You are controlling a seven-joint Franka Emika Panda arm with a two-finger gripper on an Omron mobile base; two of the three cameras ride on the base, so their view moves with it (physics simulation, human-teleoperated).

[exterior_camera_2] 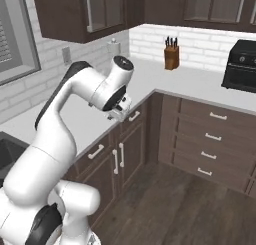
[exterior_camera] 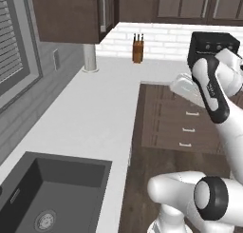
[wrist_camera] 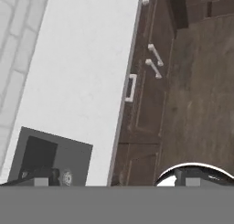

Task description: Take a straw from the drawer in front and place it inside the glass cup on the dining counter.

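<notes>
**Q:** None of the steps done, then?

**A:** None that you can count. The drawer (wrist_camera: 132, 88) reads as shut: its front sits flush under the edge of the white worktop (wrist_camera: 82, 72), in line with the cabinet doors (wrist_camera: 148, 104) beside it. I take this drawer, the one nearest the middle of the hand view, to be the target. A second one further along looks alike, so check before you commit. Left to do: open it, pick the straw, carry it over, drop it in the glass cup.

**Q:** Gripper state?

**A:** The gripper (exterior_camera_2: 121, 115) has its jaws spread wide, with nothing between them. In the hand view the two fingertips (wrist_camera: 43, 176) stand far apart at the bottom of the picture.

**Q:** Where is the straw relative to it?

**A:** My judgement is that the straw is inside the shut drawer, so you have no line to it yet. The hand hangs above the worktop edge, looking down past the sink (wrist_camera: 45, 159) corner and along the cabinet fronts. The drawer's pale handle (wrist_camera: 131, 87) lies below and ahead of the fingertips, well apart and not touched.

**Q:** And the glass cup and the dining counter?

**A:** I cannot place either from this position, so expect to drive the base once the straw is in hand.
</notes>
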